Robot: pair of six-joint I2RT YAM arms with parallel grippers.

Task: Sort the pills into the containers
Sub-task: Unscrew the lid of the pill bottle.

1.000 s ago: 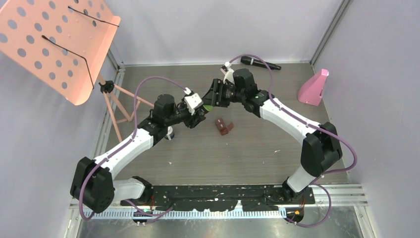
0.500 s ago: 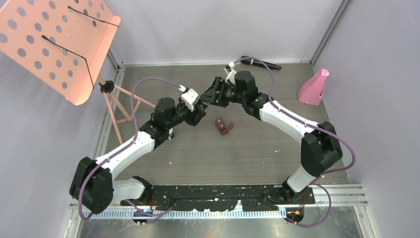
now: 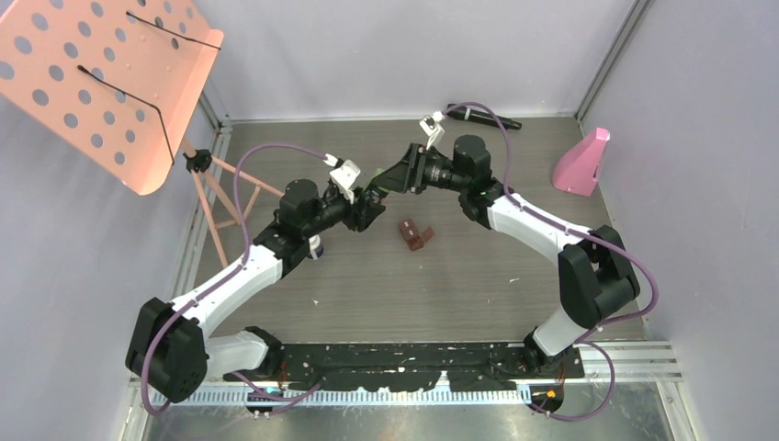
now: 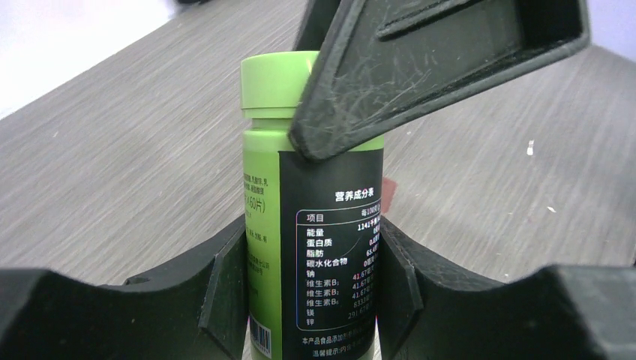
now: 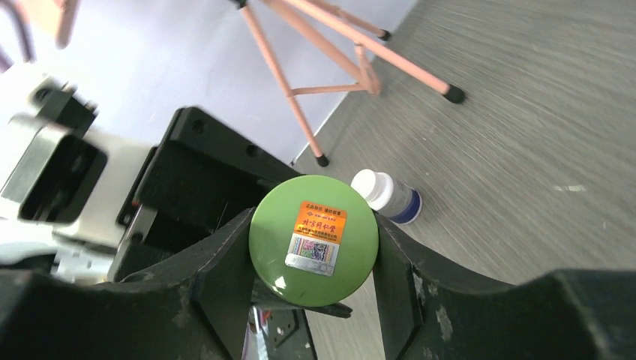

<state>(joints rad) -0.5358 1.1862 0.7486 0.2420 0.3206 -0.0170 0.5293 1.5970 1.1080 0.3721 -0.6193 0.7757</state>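
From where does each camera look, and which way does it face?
Top external: above and behind the bases, looks down on the table; both arms show.
Left wrist: looks along its own fingers at the green bottle's label.
Right wrist: faces the lid end-on, own fingers gripping it.
Shared: both wrist views show this bottle.

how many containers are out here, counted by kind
bottles: 2 (green bottle, white bottle)
cases: 1 (brown case)
total: 3
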